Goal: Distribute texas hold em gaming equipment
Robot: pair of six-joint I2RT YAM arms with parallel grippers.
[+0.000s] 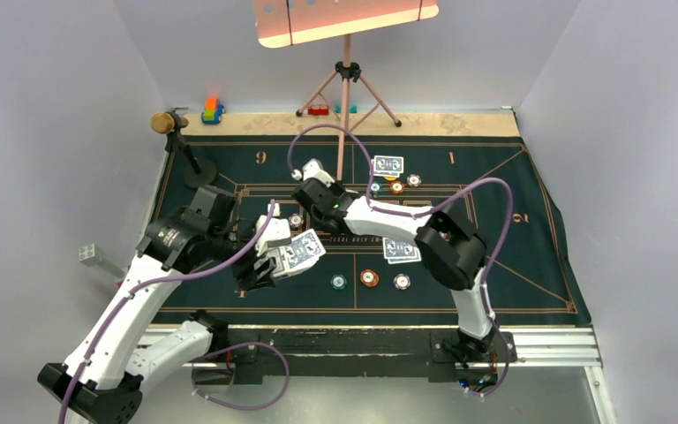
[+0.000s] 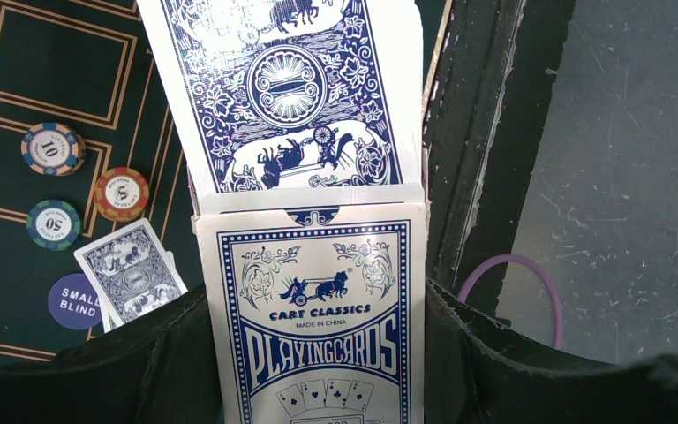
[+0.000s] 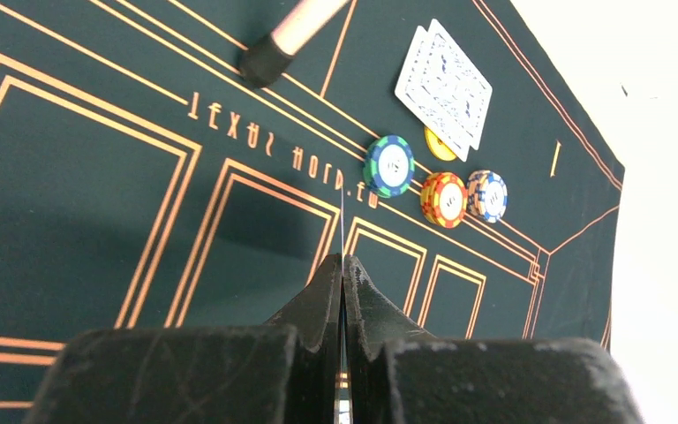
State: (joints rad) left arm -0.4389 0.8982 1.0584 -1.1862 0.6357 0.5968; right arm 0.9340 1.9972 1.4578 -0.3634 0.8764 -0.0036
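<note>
The left hand [image 2: 318, 353] is clamped across a card box [image 2: 313, 291], one finger on each long side. A stack of blue-backed cards [image 2: 287, 97] sticks out of the open top. The box hangs over the left part of the green mat [image 1: 538, 230] that covers the desk, toward the near edge. The right hand [image 3: 342, 269] is pressed together on a single card [image 3: 342, 221], which shows edge-on as a thin white line between the fingers, over the middle of the mat.

Toward the far edge lies a face-down card pair [image 3: 443, 84] with a yellow chip [image 3: 437, 147] partly under it. Just beside them a green chip [image 3: 388, 165], an orange chip [image 3: 443, 199] and a white-and-blue chip [image 3: 487, 195] sit in a row. Toward the near edge lies a second card pair [image 1: 402, 250]. Nearer still there is a row of a teal chip [image 1: 338, 282], an orange-brown chip [image 1: 369, 277] and a whitish chip [image 1: 402, 282].

On the mat beside the held box lie a third card pair [image 2: 131, 269], three more chips [image 2: 51, 148] and a round small-blind button [image 2: 75, 300].

A microphone [image 1: 168, 122] stands at the far left corner.
</note>
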